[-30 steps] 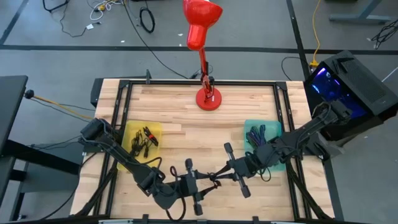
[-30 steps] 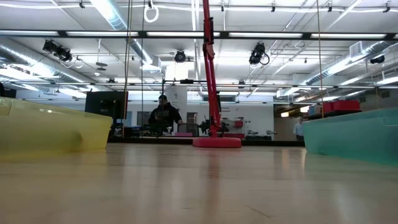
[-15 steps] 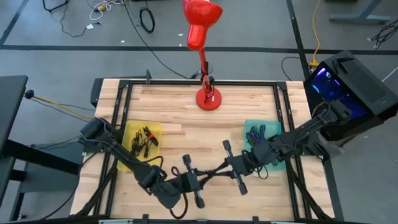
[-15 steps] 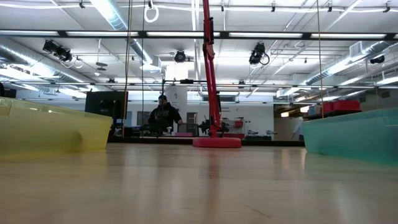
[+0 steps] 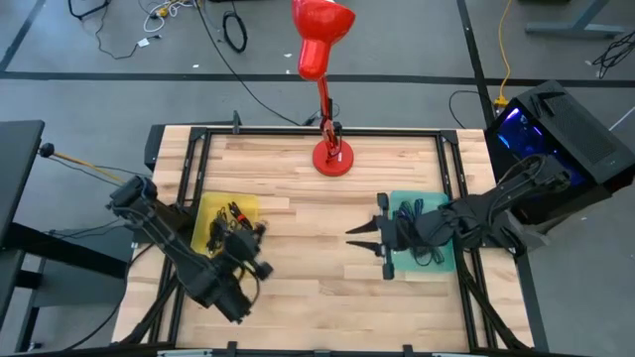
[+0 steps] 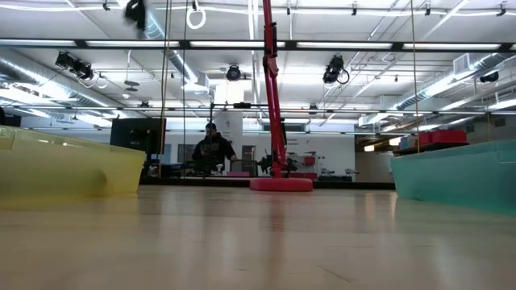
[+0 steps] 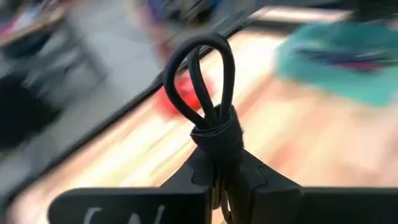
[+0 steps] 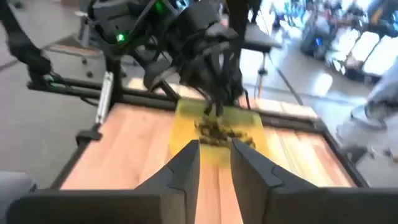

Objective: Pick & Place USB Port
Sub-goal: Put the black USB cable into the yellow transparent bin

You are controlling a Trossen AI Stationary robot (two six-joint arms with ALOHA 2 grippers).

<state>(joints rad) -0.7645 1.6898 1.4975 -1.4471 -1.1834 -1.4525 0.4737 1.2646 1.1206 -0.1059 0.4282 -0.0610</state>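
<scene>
Two arms work over the wooden slatted tabletop in the high view. The left tool is above the near inner corner of the translucent yellow plastic bin at the left edge; dark cables lie in that bin. The right tool is at the inner side of the teal plastic bin at the right edge, fingers partly open, carrying nothing. A red desk lamp stands at the far edge.

Low view: neither tool shows. Both bins rest on the tabletop, the yellow bin and the teal bin, with the lamp base between them at the far edge.

Left wrist view: the left tool is clamped on the bound end of a looped black USB cable, which is lifted clear of the tabletop.

Right wrist view: the right tool has its fingers partly open, empty, facing the left arm and the yellow bin.

Judged step: transport and placement. The next move calls for lowering the cable over the yellow bin, keeping the loop inside its walls, then parting the left fingers.
</scene>
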